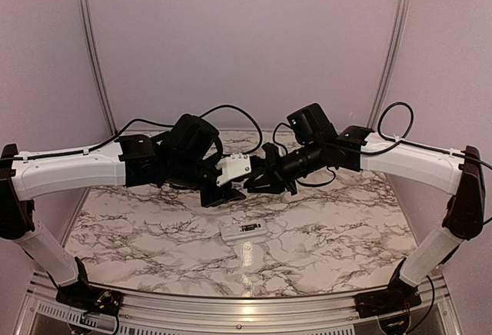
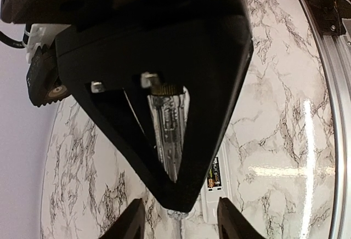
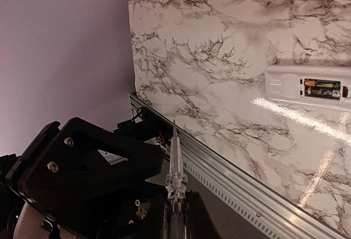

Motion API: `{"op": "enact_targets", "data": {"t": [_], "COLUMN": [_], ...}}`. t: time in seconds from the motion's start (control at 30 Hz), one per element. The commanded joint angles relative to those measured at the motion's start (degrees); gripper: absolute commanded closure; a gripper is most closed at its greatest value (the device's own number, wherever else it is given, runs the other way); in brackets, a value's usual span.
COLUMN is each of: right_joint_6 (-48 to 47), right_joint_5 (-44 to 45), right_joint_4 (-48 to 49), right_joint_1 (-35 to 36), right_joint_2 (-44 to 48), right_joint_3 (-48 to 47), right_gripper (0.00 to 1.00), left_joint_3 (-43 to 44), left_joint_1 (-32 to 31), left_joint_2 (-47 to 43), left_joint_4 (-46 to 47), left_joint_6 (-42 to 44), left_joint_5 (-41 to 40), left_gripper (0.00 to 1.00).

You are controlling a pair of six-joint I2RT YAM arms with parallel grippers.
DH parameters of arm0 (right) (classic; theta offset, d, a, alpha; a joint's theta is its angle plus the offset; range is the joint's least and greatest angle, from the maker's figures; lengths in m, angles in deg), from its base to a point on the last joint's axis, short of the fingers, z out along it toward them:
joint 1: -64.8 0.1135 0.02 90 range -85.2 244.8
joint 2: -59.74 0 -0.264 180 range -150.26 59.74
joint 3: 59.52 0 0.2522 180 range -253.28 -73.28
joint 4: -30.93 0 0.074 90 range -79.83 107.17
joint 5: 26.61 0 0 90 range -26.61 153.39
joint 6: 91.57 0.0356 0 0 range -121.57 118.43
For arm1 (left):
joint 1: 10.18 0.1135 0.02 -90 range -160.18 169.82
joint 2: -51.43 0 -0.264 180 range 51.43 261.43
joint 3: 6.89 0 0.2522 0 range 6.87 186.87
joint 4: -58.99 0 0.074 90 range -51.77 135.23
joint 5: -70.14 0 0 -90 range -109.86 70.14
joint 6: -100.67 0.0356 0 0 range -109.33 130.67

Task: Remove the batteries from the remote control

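From above, both arms reach inward from their bases at the near corners. Their white forearms are nearly level and they meet high over the middle of the marble surface [image 1: 154, 235]. The left gripper [image 1: 221, 190] and the right gripper [image 1: 270, 179] face each other almost tip to tip; how their jaws stand cannot be read from here. The remote control [image 1: 243, 231] lies flat below them, about midway between the side edges and somewhat toward the near edge.

In the left wrist view, the left fingers [image 2: 131, 223] stand spread at the bottom. The tip of a thin pale stick [image 2: 167, 135] lies between them, touching neither. The black triangular frame of the right arm's finger fills most of the view in front. Past it, the remote shows its open recess with the batteries [image 2: 215, 173] inside.

In the right wrist view, the right jaws are pressed together on the stick, which rises from between them. The left arm's black finger sits just to its left. The remote lies apart on the surface with its recess up, both batteries in it.
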Motion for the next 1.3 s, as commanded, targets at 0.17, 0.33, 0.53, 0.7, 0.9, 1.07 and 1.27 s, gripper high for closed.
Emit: {"op": "enact_targets", "data": {"t": [0.17, 0.33, 0.53, 0.7, 0.9, 1.07, 1.27], "right_joint_6": [-10.70, -17.07, -22.71, -24.56, -27.03, -29.26, -29.86], "right_joint_5": [5.46, 10.59, 16.41, 19.26, 21.13, 21.04, 21.66], "right_joint_4": [-10.39, -17.36, -23.94, -26.20, -27.56, -28.58, -29.51], "right_joint_1": [0.58, 0.56, 0.61, 0.65, 0.83, 1.25, 1.57], "right_joint_2": [2.88, 3.81, 3.63, 3.53, 2.18, 0.42, -2.72], "right_joint_3": [-5.16, -7.69, -8.67, -8.09, -7.84, -7.83, -8.86], "right_gripper": [1.00, 1.00, 1.00, 1.00, 1.00, 1.00, 1.00], "left_joint_3": [-6.76, -11.08, -12.61, -12.15, -18.06, -18.44, -15.63], "left_joint_1": [-0.32, -0.24, 3.96, 6.36, 6.79, 6.78, 6.72], "left_joint_2": [-9.12, -13.39, -14.42, -11.38, -9.70, -5.32, 1.13], "left_joint_4": [8.92, 11.62, 7.24, 0.01, 2.70, 0.69, -1.96], "left_joint_6": [-7.51, -18.95, -37.38, -46.33, -55.64, -58.92, -61.67], "left_joint_5": [-6.85, -14.16, -21.00, -9.32, 1.93, 4.65, 4.85], "left_gripper": [0.01, 0.01, 0.01, 0.02, 0.06, 0.15, 0.19]}}
